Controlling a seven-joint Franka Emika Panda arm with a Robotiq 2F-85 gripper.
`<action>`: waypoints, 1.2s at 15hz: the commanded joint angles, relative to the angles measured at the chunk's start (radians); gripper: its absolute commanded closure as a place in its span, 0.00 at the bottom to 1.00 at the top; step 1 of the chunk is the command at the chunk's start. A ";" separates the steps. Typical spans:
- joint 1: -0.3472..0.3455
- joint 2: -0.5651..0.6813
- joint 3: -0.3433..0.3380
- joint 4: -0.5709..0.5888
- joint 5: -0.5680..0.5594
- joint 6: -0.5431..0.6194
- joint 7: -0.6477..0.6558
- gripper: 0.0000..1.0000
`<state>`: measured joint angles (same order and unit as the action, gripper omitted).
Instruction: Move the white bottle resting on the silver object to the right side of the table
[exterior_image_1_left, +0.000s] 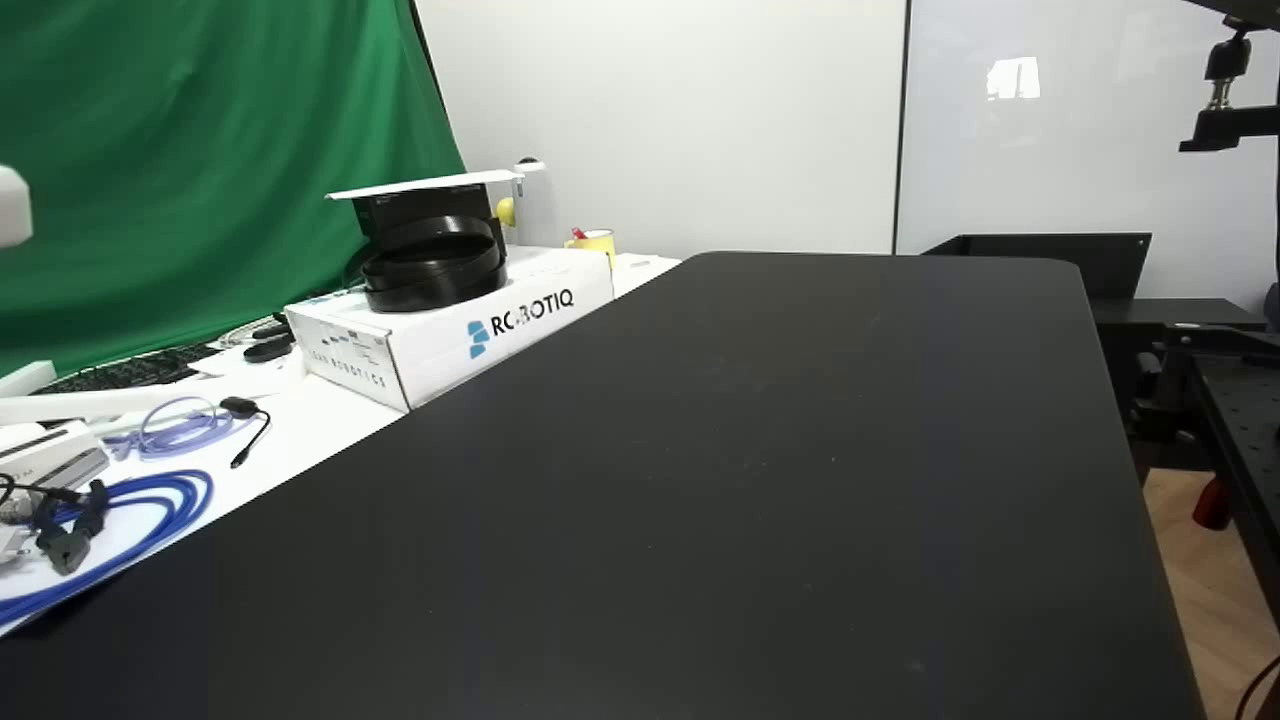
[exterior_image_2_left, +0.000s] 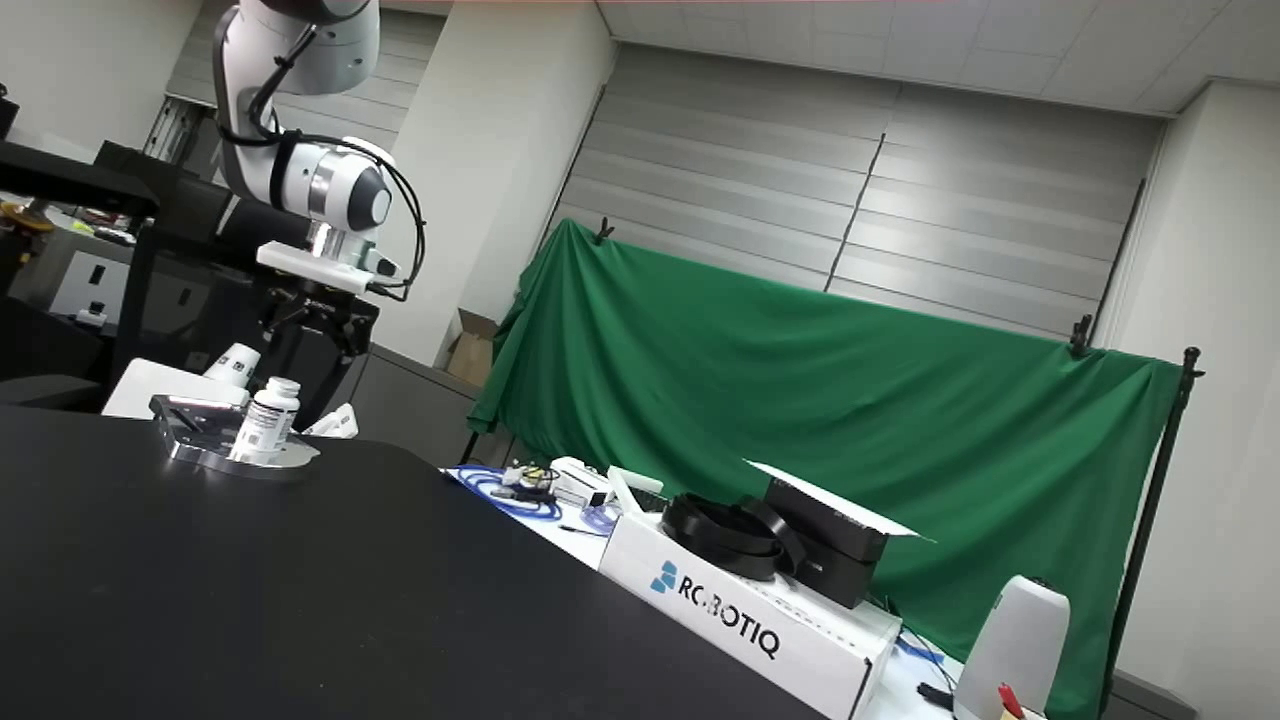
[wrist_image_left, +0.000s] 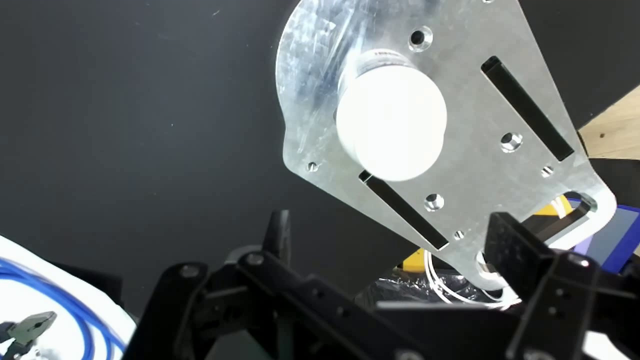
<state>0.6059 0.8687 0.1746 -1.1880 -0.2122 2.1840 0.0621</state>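
The small white bottle (exterior_image_2_left: 265, 422) with a dark printed label stands upright on the silver metal plate (exterior_image_2_left: 205, 455). The plate lies near an edge of the black table (exterior_image_2_left: 300, 580). In the wrist view the bottle's white cap (wrist_image_left: 392, 122) is seen from above on the slotted silver plate (wrist_image_left: 470, 115), whose narrow end reaches past the edge of the black table (wrist_image_left: 150, 125). My gripper (wrist_image_left: 389, 225) is open with nothing between its fingers; it also shows in an exterior view (exterior_image_2_left: 318, 325), above the bottle and apart from it. Another exterior view shows the black table (exterior_image_1_left: 760, 450).
A white surface beside the table holds a white Robotiq box (exterior_image_1_left: 480, 320) with black rings (exterior_image_1_left: 435, 265) on it, and blue cables (exterior_image_1_left: 170, 510). The box also shows in an exterior view (exterior_image_2_left: 740, 620). White items (exterior_image_2_left: 232, 365) stand behind the silver plate. A green curtain (exterior_image_2_left: 800, 400) hangs behind.
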 joint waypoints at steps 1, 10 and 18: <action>-0.010 -0.026 0.008 -0.052 0.019 0.024 0.016 0.00; -0.011 -0.047 0.009 -0.118 0.044 0.033 0.017 0.00; -0.010 -0.059 0.003 -0.153 0.061 0.034 0.016 0.47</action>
<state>0.6058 0.8542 0.1755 -1.2865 -0.1613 2.2109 0.0622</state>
